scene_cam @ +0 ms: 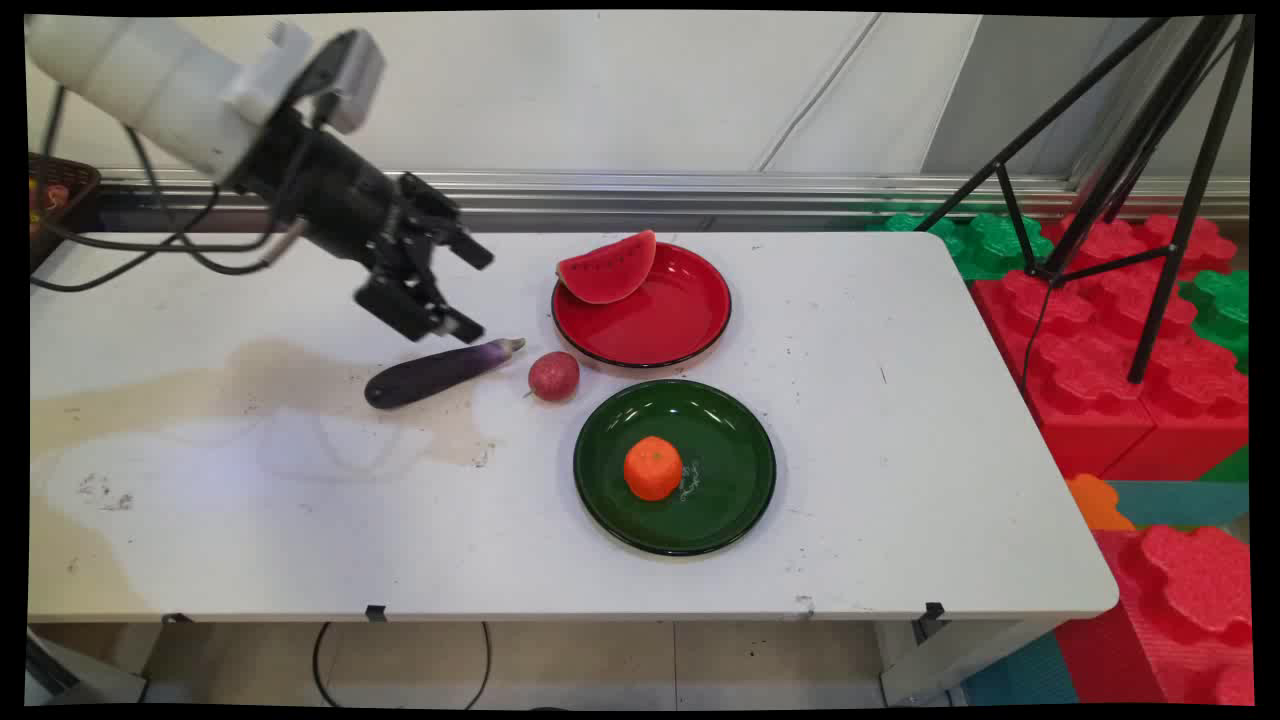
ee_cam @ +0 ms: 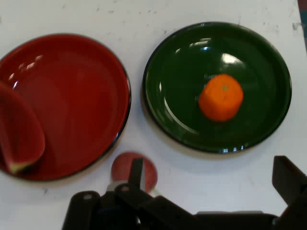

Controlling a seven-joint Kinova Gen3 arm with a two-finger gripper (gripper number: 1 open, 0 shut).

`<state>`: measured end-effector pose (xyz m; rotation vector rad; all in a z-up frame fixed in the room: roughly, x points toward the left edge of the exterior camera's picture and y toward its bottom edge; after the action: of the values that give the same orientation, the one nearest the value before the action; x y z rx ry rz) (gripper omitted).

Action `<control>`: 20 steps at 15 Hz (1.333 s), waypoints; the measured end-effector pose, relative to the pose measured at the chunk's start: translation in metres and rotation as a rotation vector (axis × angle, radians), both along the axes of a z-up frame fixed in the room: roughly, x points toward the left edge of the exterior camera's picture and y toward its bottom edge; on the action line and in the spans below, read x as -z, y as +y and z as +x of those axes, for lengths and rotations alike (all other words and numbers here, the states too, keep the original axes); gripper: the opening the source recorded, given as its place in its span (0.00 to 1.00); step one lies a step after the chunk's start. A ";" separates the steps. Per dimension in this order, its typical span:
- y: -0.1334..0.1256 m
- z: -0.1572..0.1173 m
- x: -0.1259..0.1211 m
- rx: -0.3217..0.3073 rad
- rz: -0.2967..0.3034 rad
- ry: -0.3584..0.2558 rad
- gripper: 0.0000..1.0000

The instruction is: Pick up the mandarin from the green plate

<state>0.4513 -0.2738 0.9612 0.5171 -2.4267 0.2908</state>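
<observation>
Just below and ahead of the gripper [scene_cam: 440, 285], whose jaws are seen spread and empty, the eggplant [scene_cam: 440, 372] is laid crosswise on the table [scene_cam: 900, 450], its stem pointed toward the radish [scene_cam: 553, 375] beyond.

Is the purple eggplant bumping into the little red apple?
Apart. The main view shows a strip of white table between the eggplant's stem tip and the apple.
</observation>
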 end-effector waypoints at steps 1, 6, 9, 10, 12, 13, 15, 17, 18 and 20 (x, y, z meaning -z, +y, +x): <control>-0.003 -0.011 0.005 0.016 0.001 -0.003 1.00; -0.017 -0.059 0.036 0.066 0.032 -0.023 1.00; -0.024 -0.083 0.054 0.081 0.054 -0.037 1.00; -0.026 -0.091 0.061 0.084 0.061 -0.045 1.00; -0.032 -0.109 0.076 0.091 0.077 -0.068 1.00; -0.034 -0.115 0.082 0.096 0.084 -0.079 1.00; -0.039 -0.129 0.097 0.104 0.100 -0.104 1.00; -0.043 -0.137 0.106 0.107 0.110 -0.120 1.00; -0.046 -0.141 0.112 0.108 0.115 -0.130 1.00; -0.051 -0.148 0.124 0.112 0.127 -0.153 1.00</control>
<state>0.3028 -0.3245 0.8377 0.4252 -2.6249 0.1329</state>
